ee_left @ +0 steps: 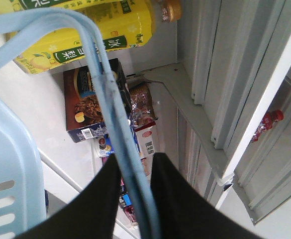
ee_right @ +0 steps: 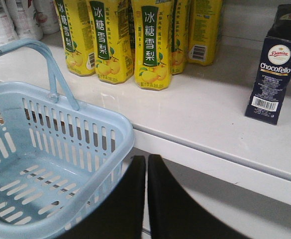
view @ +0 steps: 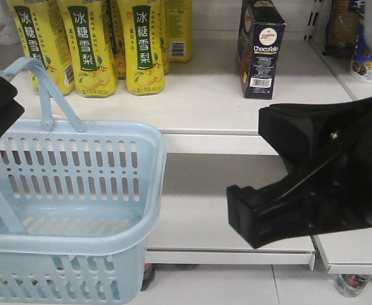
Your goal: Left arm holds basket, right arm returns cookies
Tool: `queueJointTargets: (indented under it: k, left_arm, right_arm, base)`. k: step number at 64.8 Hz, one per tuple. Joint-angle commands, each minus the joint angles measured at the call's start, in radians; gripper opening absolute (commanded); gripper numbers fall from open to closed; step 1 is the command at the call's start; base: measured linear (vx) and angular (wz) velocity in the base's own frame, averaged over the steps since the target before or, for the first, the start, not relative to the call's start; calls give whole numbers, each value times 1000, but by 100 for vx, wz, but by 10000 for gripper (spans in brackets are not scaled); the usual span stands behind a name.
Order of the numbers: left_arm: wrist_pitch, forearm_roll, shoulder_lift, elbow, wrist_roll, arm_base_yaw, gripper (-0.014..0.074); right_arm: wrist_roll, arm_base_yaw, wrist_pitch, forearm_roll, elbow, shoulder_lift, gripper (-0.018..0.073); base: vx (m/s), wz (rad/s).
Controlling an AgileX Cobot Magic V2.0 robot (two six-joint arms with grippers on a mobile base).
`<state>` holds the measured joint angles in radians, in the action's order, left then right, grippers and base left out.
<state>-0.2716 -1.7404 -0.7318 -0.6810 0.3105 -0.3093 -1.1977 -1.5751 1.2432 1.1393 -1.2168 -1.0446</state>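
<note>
Left gripper (ee_left: pixel 135 199) clamps basket (view: pixel 77 190) handle; right gripper (ee_right: pixel 146 199) closed, cookies (view: pixel 261 54) on shelf (view: pixel 205 108).

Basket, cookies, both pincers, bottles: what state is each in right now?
basket: empty, hanging by its handles, in front of the shelf.
cookies: upright on the shelf, closed, nothing touching them.
left pincer: shut on the basket handles.
right pincer: shut, empty, below the shelf edge and apart from the cookies.
yellow bottles: standing upright on the shelf, left of the cookies.
</note>
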Motion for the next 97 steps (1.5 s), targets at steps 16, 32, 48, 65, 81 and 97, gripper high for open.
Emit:
queueJointTargets:
  k: [16, 32, 48, 65, 81, 97]
  left_arm:
    - [66, 79, 34, -28, 42, 1, -6]
    - [121, 236, 312, 88, -10, 123, -6]
    - [173, 639, 636, 250, -248, 303, -6]
    - [128, 1175, 757, 299, -284, 353, -6]
    - [78, 1669, 757, 426, -348, 353, -6]
    - [85, 1794, 757, 568, -395, 353, -6]
  right_arm:
    - [8, -1, 45, 70, -22, 14, -8]
    - [8, -1, 43, 70, -22, 14, -8]
    - [8, -1, 43, 70, -22, 14, -8]
    - [8, 0, 43, 70, -22, 14, -8]
    - [8, 0, 45, 71, -22, 14, -8]
    - [8, 0, 44, 71, -22, 14, -8]
  base:
    - [0, 0]
    - [0, 0]
    - [0, 0]
    - [0, 0]
    - [0, 0]
    - [0, 0]
